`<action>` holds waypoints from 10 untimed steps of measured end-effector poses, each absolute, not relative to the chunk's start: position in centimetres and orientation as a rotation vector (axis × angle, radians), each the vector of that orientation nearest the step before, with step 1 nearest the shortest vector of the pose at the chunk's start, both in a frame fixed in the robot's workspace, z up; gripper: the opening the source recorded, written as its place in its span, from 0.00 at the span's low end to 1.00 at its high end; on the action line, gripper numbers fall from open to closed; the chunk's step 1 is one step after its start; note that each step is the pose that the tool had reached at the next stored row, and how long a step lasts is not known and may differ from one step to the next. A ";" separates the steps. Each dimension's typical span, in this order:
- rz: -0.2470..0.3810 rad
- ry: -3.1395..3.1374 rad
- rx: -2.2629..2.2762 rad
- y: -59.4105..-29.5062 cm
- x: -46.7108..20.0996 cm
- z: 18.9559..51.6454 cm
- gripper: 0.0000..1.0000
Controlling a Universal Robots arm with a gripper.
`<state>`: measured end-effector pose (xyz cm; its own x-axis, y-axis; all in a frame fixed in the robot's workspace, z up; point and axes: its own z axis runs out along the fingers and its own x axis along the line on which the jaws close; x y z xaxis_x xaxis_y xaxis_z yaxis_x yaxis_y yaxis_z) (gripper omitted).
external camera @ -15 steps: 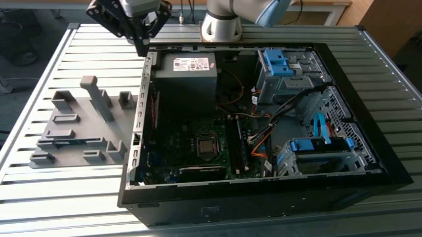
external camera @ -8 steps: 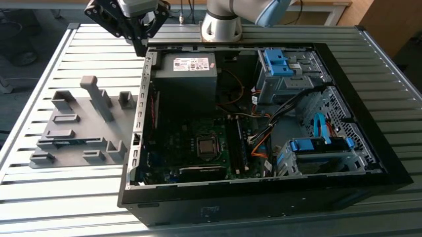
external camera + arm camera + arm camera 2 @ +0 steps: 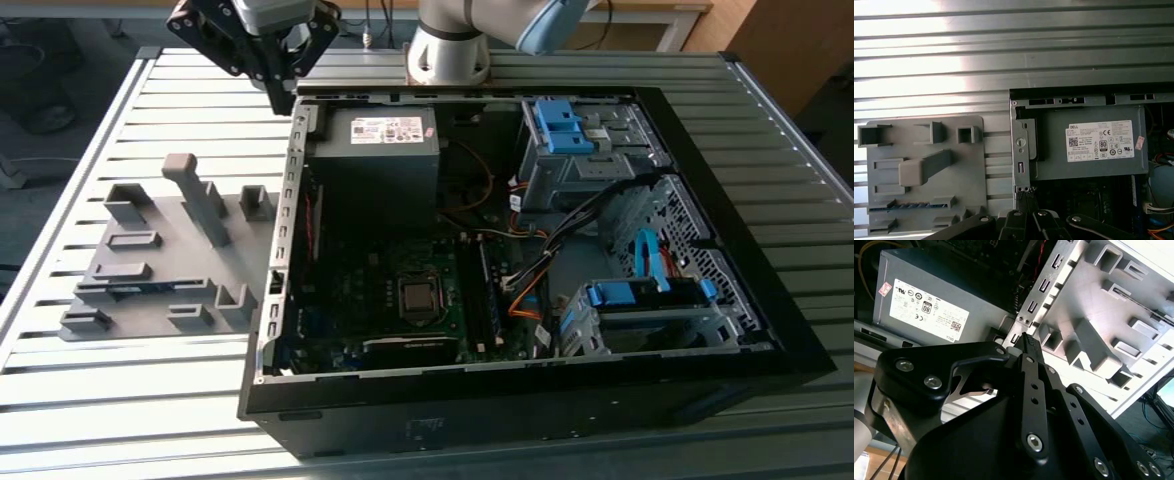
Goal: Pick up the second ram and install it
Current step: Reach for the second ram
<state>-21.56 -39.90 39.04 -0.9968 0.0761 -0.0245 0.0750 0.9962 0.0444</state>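
The pincer (image 3: 280,100) hangs with its fingers drawn together on nothing. It is above the bench (image 3: 134,400), near the edge where the arm's base (image 3: 447,50) stands. In the exterior view its tips are just off the corner of the open computer case (image 3: 467,420), on the side that faces the grey fixture (image 3: 160,260). In both wrist views the closed tips (image 3: 1027,340) (image 3: 1024,194) line up with the case's perforated metal wall, beside the grey power supply (image 3: 1089,145).

The second ram (image 3: 140,291) lies in a slot of the grey fixture, well apart from the pincer. The slot is in the part of the fixture farthest from the arm's base. In the first wrist view the ram (image 3: 911,205) shows as a thin blue-green strip set between the slot's raised grey blocks.

The fixture rests flat on the bench on the exterior view's left, just beside the case, with a tall grey post standing up from its middle. The case lies on its side with its cover off. Inside, the motherboard (image 3: 400,290) faces up and the power supply (image 3: 380,150) sits toward the arm's base.
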 end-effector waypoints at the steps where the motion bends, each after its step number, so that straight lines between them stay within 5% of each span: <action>1: 0.068 3.113 0.118 -39.9 -21.6 39.0 0.11; 10: 0.068 3.113 0.118 -39.9 -21.7 39.0 0.11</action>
